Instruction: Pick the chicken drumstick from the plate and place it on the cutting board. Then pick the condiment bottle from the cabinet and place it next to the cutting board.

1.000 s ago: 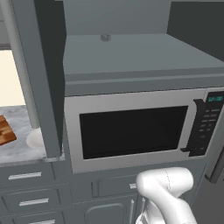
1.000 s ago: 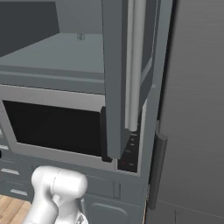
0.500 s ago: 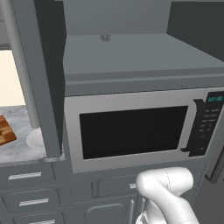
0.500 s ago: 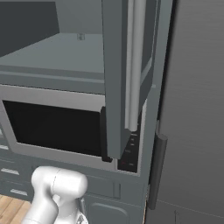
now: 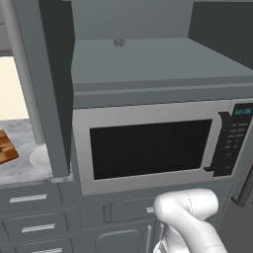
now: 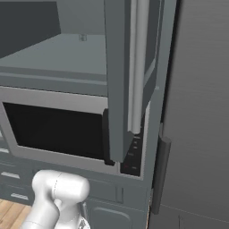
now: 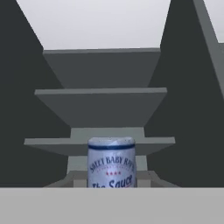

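- One white robot arm rises at the foot of the left base view. Its rounded elbow sits low in front of the grey drawers with silver handles (image 5: pixel 29 198). In the right base view the same arm (image 6: pixel 58 192) bends downward below the silver-framed microwave with a dark window (image 6: pixel 53 129).
- The small sauce bottle with a pale, blue-banded top and a printed label (image 7: pixel 111 162) stands at the bottom centre of the hand view, very close to the camera.
- Its long axis runs straight up that picture, pale end uppermost, and the lettering reads level. How it points in the room cannot be told from this view.
- Behind the sauce bottle, flat grey shelves (image 7: pixel 101 92) step back between dark grey walls.
- The tool is closed. The sauce bottle sits right where its jaws meet, so it looks gripped, though the contact itself is hidden.
- The tall dark grey cabinet (image 5: pixel 148 59) stands open above the microwave, its grey door panel (image 5: pixel 49 84) swung out to the left.
- Far left, the checkered wooden cutting board (image 5: pixel 6 148) lies on the marbled tabletop (image 5: pixel 20 173).
- The plain white round plate (image 5: pixel 39 157) lies near it, partly hidden by the door panel.
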Motion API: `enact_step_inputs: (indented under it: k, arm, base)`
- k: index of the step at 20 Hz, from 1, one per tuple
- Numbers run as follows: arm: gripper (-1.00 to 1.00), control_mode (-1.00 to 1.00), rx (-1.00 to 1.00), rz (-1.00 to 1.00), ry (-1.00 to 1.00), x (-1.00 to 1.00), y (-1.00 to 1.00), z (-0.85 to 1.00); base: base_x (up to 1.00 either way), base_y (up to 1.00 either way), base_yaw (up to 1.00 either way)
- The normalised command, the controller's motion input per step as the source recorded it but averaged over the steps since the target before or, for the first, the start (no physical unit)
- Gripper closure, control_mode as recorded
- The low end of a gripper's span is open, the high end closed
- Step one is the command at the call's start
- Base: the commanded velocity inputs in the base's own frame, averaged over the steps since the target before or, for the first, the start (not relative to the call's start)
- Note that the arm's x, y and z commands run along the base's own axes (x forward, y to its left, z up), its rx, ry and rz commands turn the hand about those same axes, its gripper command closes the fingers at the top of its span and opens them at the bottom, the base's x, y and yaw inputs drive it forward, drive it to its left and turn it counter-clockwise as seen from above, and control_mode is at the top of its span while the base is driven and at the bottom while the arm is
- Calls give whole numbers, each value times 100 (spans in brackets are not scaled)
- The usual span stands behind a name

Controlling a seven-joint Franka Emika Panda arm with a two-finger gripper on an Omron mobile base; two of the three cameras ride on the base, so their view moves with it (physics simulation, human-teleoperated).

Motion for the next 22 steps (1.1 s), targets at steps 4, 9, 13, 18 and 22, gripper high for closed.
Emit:
enact_step_inputs:
  k: [4,9,13,18,22]
  arm:
    - [100,100,0,0,0,0,0,0]
    - [100,100,0,0,0,0,0,0]
    - [100,100,0,0,0,0,0,0]
    - [100,100,0,0,0,0,0,0]
    - [100,100,0,0,0,0,0,0]
  base:
    - [-38,0,0]
    - [-41,0,0]
    - [-43,0,0]
    - [-48,2,0]
    - [-49,9,0]
